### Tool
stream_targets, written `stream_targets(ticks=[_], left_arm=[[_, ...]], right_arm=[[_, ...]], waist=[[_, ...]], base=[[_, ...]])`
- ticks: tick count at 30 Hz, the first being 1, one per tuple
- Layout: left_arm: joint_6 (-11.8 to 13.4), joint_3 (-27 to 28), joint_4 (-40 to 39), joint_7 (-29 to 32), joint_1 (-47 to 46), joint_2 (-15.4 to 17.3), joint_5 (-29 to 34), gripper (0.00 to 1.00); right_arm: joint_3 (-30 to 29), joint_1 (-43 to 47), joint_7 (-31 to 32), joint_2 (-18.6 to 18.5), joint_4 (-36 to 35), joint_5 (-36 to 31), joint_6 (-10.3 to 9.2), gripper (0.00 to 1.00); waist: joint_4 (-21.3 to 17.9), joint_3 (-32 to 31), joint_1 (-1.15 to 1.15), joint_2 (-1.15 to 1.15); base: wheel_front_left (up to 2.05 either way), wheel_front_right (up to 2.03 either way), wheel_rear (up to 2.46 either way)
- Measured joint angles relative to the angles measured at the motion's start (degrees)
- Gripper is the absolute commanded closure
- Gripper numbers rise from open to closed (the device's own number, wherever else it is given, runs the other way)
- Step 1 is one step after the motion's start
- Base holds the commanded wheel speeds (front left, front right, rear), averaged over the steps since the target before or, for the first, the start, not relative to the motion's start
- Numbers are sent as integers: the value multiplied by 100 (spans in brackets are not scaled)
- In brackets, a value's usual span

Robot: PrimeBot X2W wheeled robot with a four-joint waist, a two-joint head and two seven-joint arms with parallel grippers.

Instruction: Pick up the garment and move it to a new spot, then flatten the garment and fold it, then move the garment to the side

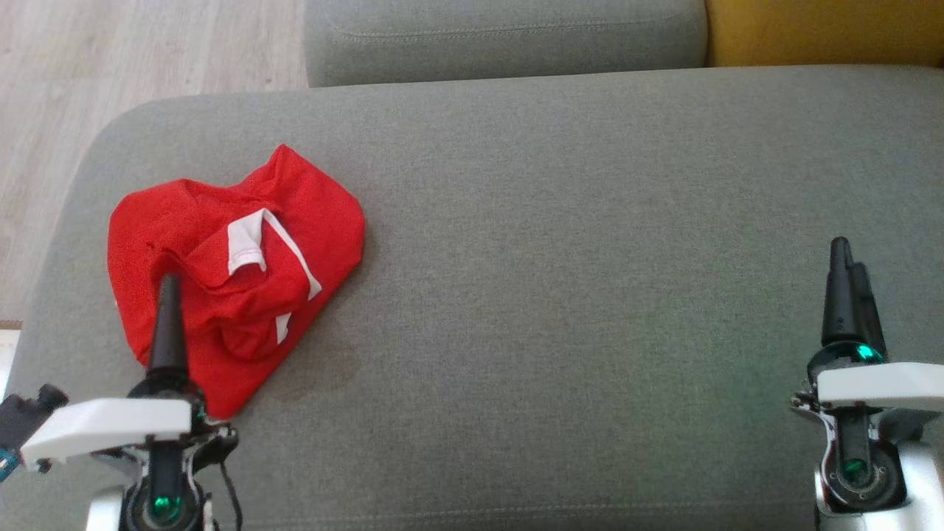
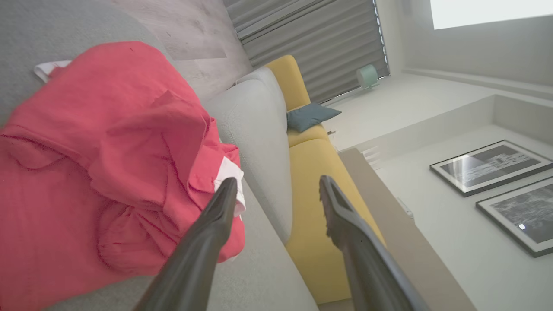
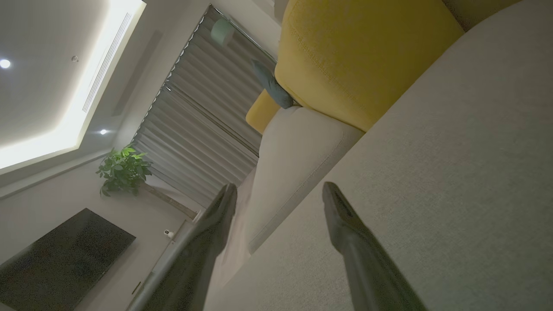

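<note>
The garment (image 1: 184,221) lies crumpled in a soft red heap, white trim showing in its folds, at the left of the grey woven sofa seat (image 1: 590,221). The left gripper (image 2: 276,183) hangs at its near edge, fingers spread. The right gripper (image 3: 280,188), also spread, is well apart at the right. A padded grey back cushion (image 1: 501,37) and a yellow cushion (image 1: 826,29) border the far side.

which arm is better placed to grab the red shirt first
Left. The left arm, jaws open, is at the garment's near edge; the right arm, also open, is far across the grey couch, over bare cushion.
</note>
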Motion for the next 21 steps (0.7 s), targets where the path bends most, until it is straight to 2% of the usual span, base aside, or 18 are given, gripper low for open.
stream_targets(ticks=[10,12,21], left_arm=[[145,-423,-176,-142,-1,4,944,0],[234,-582,-212,-197,-1,9,1371,0],[422,-870,-286,-354,-1,22,2376,0]], right_arm=[[233,2,-133,0,-129,-1020,0,0],[354,15,-218,0,-129,-1450,0,0],[438,16,-361,-2,-141,-2306,0,0]], waist=[[-30,51,0,0],[-49,64,0,0],[-58,79,0,0]], base=[[0,0,0],[0,0,0],[0,0,0]])
